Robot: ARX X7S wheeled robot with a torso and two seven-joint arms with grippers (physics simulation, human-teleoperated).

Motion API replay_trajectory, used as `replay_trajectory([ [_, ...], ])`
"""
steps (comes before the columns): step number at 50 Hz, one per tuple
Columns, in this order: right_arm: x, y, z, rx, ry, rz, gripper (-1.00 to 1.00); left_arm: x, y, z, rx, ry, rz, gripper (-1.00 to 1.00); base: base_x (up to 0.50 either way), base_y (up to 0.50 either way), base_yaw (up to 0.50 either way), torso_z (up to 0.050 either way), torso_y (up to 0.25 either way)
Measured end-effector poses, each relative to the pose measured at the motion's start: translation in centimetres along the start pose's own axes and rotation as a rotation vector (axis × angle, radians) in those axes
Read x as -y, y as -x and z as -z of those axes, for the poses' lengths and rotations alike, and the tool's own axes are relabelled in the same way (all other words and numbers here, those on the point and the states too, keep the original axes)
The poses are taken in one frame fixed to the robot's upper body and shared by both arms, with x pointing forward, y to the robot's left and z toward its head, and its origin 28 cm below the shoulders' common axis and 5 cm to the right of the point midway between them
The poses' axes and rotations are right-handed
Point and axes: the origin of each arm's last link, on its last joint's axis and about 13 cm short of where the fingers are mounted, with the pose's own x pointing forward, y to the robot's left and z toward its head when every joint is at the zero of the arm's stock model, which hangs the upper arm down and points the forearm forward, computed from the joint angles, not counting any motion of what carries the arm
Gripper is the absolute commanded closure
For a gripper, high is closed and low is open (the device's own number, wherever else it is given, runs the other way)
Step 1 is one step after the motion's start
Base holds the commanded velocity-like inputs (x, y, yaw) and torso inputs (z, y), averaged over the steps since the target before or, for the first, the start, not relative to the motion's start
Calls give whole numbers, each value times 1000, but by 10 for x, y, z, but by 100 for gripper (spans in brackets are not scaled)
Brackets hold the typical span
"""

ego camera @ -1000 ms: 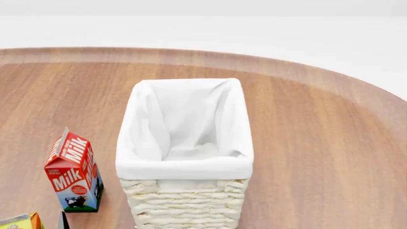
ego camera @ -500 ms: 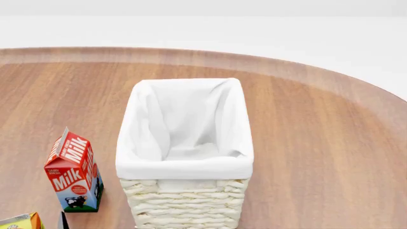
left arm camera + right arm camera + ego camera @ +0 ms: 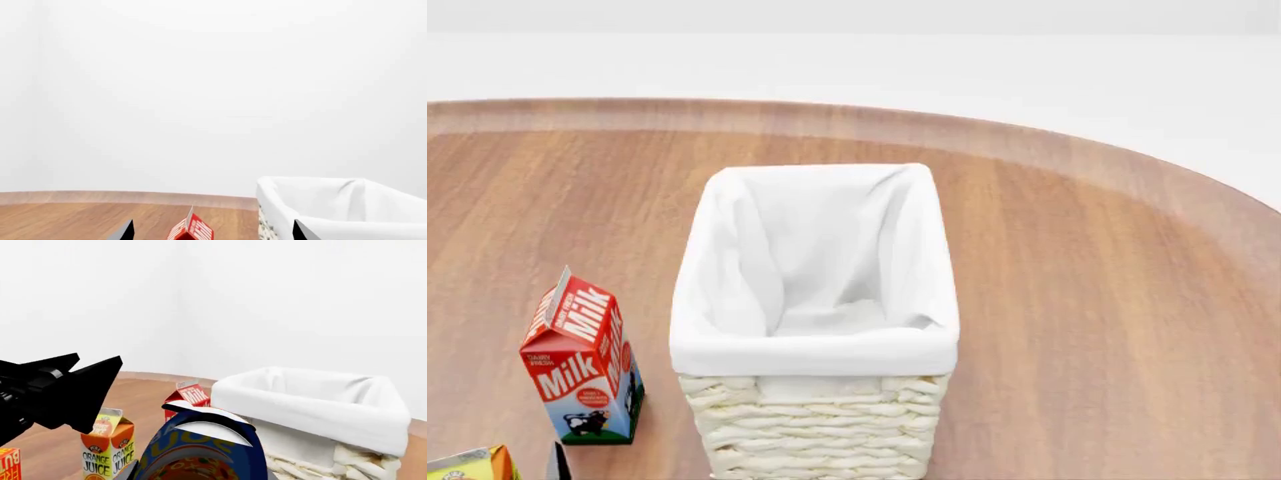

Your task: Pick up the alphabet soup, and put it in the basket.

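Yellow carton (image 3: pixel 471 464): at the far left lower corner of our head view we see only its top; in the right wrist view an orange juice carton (image 3: pixel 107 449) stands upright on the wood, and we cannot say they are the same one.
Milk carton (image 3: pixel 579 357): upright on the wooden table (image 3: pixel 1094 300), just left of the basket and apart from it.
Left gripper (image 3: pixel 212 231): we see two dark fingertips at the edge of the left wrist view, set wide apart with nothing between them; the milk carton's peak shows in the gap, farther off. This dark arm also shows in the right wrist view, beside the juice carton.
Basket (image 3: pixel 814 420): upright in the middle of the table, its white lining folded over the rim; we see nothing inside it.
Alphabet soup (image 3: pixel 200 455): held close under the right wrist camera, blue label filling the lower frame, near the basket and outside it.
Right gripper: its fingers are hidden by the can, so we judge it clamped on the soup only from how the can sits at the camera.
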Motion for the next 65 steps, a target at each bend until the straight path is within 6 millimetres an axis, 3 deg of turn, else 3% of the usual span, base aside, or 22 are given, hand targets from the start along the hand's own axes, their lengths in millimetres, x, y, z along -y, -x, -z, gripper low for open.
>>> replay_trajectory([
  [18,-2,-4,-5,27,2,7,100,-1,-1,0,-1,1,-9,-100,0,0,0,0,1],
  [65,26,-47,-84,6,148,190,100,-2,-1,0,-3,5,-9,-100,0,0,0,0,0],
])
